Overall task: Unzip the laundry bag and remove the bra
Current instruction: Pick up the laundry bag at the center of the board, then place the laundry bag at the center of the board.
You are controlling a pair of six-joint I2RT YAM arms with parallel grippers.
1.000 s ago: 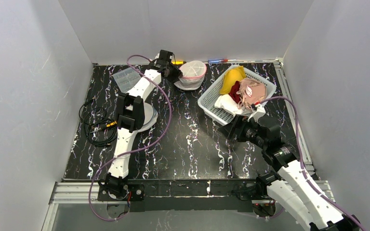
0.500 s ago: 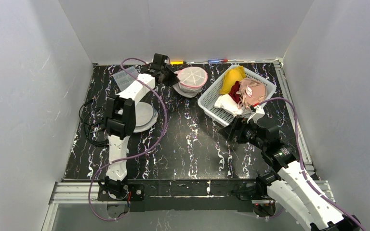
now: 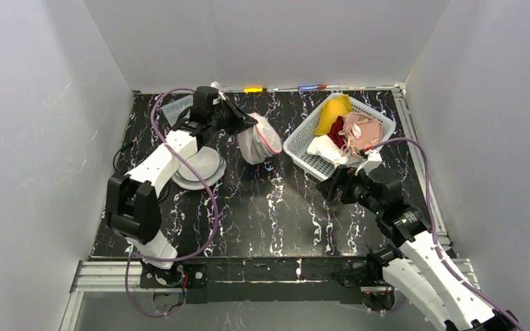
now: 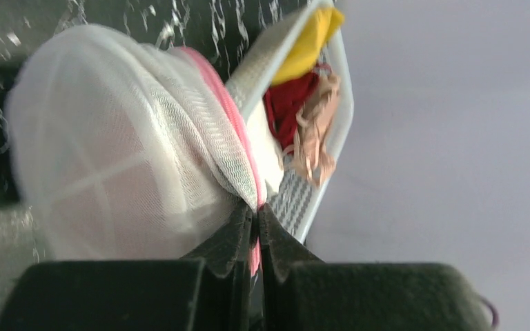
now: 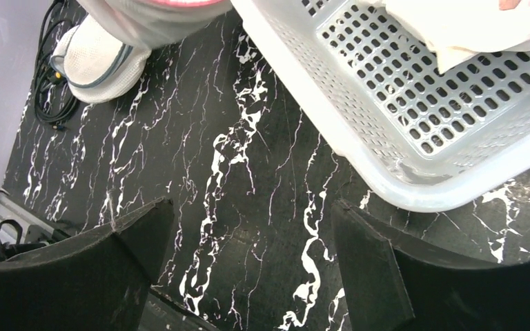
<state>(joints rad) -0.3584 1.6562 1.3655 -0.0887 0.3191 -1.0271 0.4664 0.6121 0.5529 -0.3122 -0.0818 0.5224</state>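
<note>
A round white mesh laundry bag with a pink zipper rim hangs above the table at the back middle. My left gripper is shut on its pink rim and holds it lifted. In the left wrist view the bag fills the left side and the jaws pinch the pink zipper band. The bra is hidden inside the bag. My right gripper is open and empty, low over the table in front of the basket; its fingers stand wide apart in the right wrist view. The bag's lower edge shows there too.
A white plastic basket with yellow, red and pink clothes stands at the back right; its near wall shows in the right wrist view. A second grey-white mesh bag lies on the left. Black cables lie at the left edge.
My left arm has pulled back toward me, lifting the laundry bag off the table so it hangs tilted. The right arm has barely moved.
</note>
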